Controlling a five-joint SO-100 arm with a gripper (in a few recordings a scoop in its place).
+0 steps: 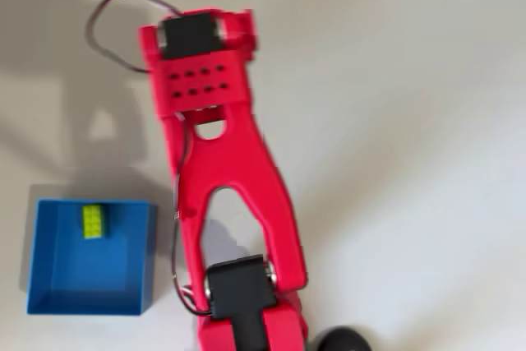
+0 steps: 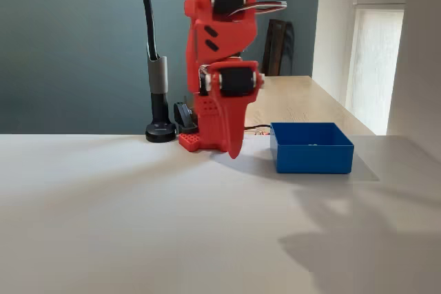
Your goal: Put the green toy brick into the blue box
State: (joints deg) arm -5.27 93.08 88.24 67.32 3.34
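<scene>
Green toy brick [image 1: 92, 221] lies inside the blue box [image 1: 49, 277], on its floor close to the wall that is uppermost in the overhead view, studs up. Task looks done from this layout. Box sits on the white table [image 1: 394, 162] near its left edge in the overhead view, just beside the arm's base. Red arm [image 1: 222, 170] is folded up over the table, apart from the box. Gripper [image 2: 233, 144] hangs tip-down, holding nothing; jaws look closed or nearly so, though I cannot tell for sure. Risk: the arm swinging toward the box could clip the thin wall, shoving or tipping it and spilling the brick.
</scene>
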